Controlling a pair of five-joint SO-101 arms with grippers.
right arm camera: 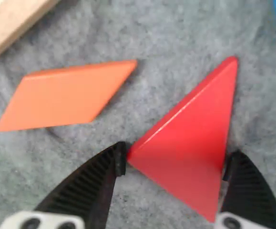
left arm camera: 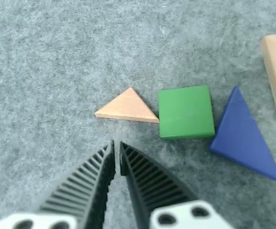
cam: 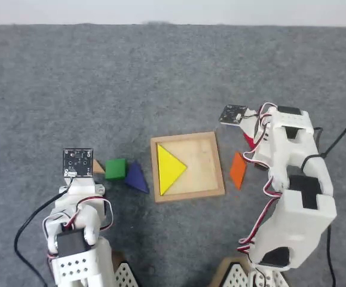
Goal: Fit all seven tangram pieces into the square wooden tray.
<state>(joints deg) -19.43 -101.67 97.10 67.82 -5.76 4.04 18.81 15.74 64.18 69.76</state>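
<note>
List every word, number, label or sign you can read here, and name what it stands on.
None can be read.
The wooden tray, yellow triangle, green square, blue triangle, tan triangle, orange parallelogram and red triangle are plain.
Any marks on the camera board are too small to read.

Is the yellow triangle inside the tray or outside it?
Inside. The yellow triangle lies flat within the rim of the wooden tray, on the side nearest the blue triangle.
</note>
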